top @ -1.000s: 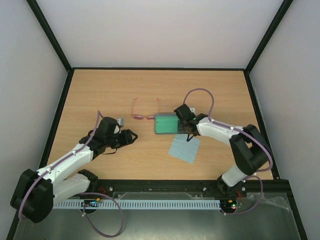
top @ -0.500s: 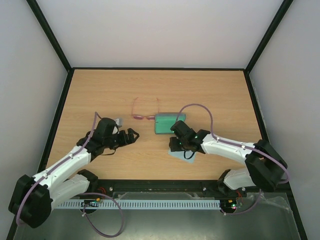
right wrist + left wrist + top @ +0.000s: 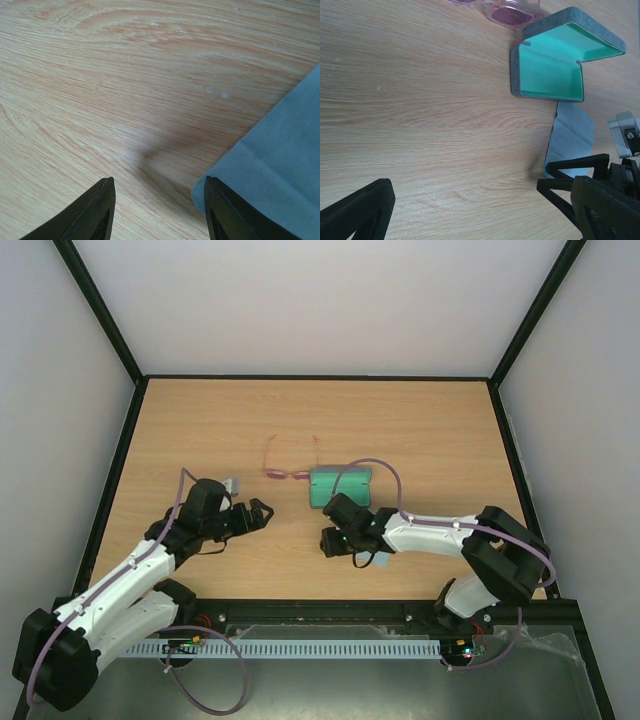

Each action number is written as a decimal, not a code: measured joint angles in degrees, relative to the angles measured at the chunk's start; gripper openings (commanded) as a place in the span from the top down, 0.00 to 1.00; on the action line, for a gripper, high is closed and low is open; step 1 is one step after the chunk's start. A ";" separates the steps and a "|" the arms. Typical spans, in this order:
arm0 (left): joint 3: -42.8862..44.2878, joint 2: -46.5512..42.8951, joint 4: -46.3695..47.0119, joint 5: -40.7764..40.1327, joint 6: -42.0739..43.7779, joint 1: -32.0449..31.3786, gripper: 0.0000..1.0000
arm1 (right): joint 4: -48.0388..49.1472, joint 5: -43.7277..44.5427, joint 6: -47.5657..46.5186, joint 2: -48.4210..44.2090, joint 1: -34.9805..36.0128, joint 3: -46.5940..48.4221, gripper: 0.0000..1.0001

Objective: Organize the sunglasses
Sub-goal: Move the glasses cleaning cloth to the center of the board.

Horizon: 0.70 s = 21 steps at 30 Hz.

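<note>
Sunglasses (image 3: 290, 473) lie unfolded just beside the open case (image 3: 340, 486), at its nine o'clock from above, seemingly waiting to be packed, while the left gripper (image 3: 262, 512) hangs wide and empty, and the right gripper (image 3: 157, 187), half-spread, holding nothing, hovers at the cloth (image 3: 280, 160) edge.

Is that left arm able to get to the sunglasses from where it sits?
Probably yes. Only bare table lies between the open left end effector and the sunglasses; the case sits beside them, not between.
</note>
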 measured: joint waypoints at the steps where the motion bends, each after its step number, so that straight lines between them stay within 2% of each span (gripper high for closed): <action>1: 0.00 -0.15 -0.26 -0.04 -0.02 0.00 0.01 | 0.24 0.00 0.11 0.07 0.09 0.02 0.51; 9: -0.02 -1.07 -0.98 -0.26 -0.07 0.00 0.01 | 1.09 0.39 1.09 0.57 1.62 0.20 0.51; 21: -0.02 -3.80 -3.43 -1.09 -0.20 0.00 0.01 | 4.81 1.64 4.13 2.95 13.53 1.25 0.51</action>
